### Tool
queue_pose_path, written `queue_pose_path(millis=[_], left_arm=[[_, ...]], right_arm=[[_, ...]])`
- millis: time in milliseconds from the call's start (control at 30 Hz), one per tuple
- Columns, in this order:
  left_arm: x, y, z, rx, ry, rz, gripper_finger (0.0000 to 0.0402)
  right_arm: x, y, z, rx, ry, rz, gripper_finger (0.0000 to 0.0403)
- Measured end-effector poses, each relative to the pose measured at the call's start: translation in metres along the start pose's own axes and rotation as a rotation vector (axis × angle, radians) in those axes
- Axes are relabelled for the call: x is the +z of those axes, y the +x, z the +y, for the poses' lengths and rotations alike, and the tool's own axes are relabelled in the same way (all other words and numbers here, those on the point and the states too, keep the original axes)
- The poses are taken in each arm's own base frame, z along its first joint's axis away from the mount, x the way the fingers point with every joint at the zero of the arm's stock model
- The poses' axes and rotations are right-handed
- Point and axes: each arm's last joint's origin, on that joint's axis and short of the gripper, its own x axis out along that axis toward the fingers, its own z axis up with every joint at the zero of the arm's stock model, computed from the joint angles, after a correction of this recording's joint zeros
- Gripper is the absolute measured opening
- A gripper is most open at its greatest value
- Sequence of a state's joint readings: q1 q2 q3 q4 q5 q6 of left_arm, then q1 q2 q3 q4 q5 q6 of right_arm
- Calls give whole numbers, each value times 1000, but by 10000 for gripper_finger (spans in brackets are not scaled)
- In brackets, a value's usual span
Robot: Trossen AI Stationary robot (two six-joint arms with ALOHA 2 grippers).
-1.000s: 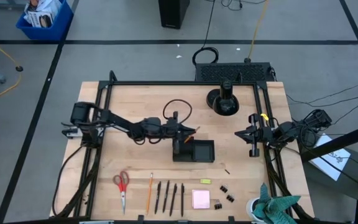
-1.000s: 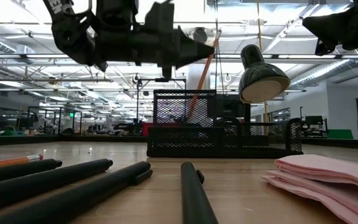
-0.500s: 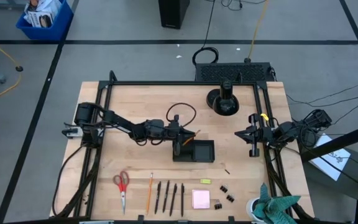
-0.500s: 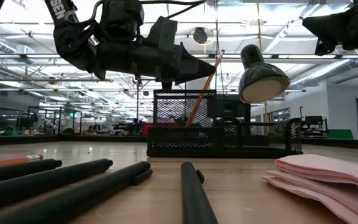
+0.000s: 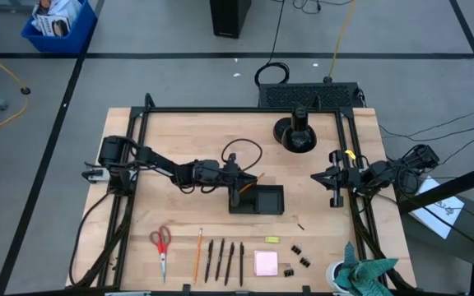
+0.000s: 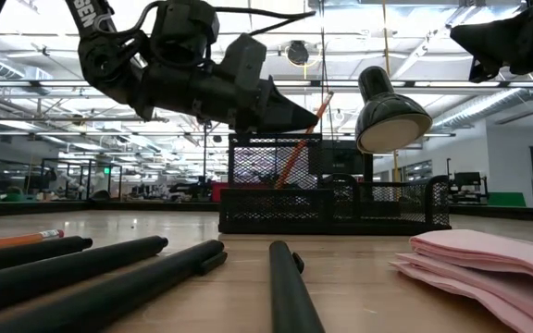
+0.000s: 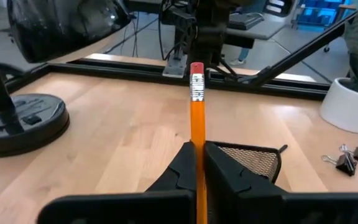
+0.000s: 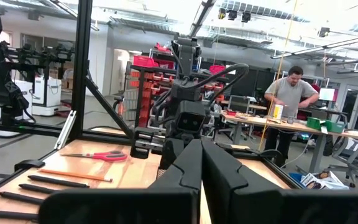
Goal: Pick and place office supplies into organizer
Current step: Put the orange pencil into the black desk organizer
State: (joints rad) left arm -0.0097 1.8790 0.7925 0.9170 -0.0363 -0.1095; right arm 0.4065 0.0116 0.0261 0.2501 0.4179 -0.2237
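The organizer (image 5: 256,200), a black mesh tray, sits near the centre of the wooden table (image 5: 179,140). An orange pencil (image 7: 197,134) leans out of the organizer's left compartment, eraser end up. The left gripper (image 5: 237,174) is just above that compartment; in the left wrist view its jaws are nearly together, with the pencil shaft between the fingertips. The right gripper (image 5: 333,182) waits at the table's right edge, well apart from the organizer, jaws pressed together.

Along the front edge of the table lie, from left to right, the red-handled scissors (image 5: 161,245), a second orange pencil (image 5: 197,254), four dark pens (image 5: 224,261), the pink sticky-note pad (image 5: 266,263) and three black binder clips (image 5: 297,257). The yellow-green eraser (image 5: 271,239) lies between the pad and the organizer. A round black stand (image 5: 295,134) occupies the back of the table.

The table is light butcher-block wood inside a black frame, on a grey floor marked with dark tape lines.

The low view shows the lamp head (image 6: 391,118) above the organizer and a ceiling with strip lights. The right wrist view alone shows a person (image 8: 289,106) standing at a workbench beyond the table. The left wrist view shows a white cup (image 7: 349,107).
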Motion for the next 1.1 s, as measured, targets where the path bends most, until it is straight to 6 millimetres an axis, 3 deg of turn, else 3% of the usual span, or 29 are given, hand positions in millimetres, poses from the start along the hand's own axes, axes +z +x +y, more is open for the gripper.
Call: queue_pose_path(millis=[433,600,800,900,1000,1100], left_arm=[[2,-1,-3,9,-54,-12,139],[32,-5,-17,107,-45,-12,147],[89,-26,-64,348,7,262,147],[111,-41,-95,446,-76,378,147],[123,-55,-121,500,-285,431,147],[118,-68,-142,551,-406,482,147]], right_arm=[[0,0,0,0,2,0,0],[0,0,0,1,13,2,0],[-2,0,0,4,27,20,0],[-2,0,1,5,19,22,0],[-3,0,1,7,14,29,0],[-4,0,1,8,11,35,0]])
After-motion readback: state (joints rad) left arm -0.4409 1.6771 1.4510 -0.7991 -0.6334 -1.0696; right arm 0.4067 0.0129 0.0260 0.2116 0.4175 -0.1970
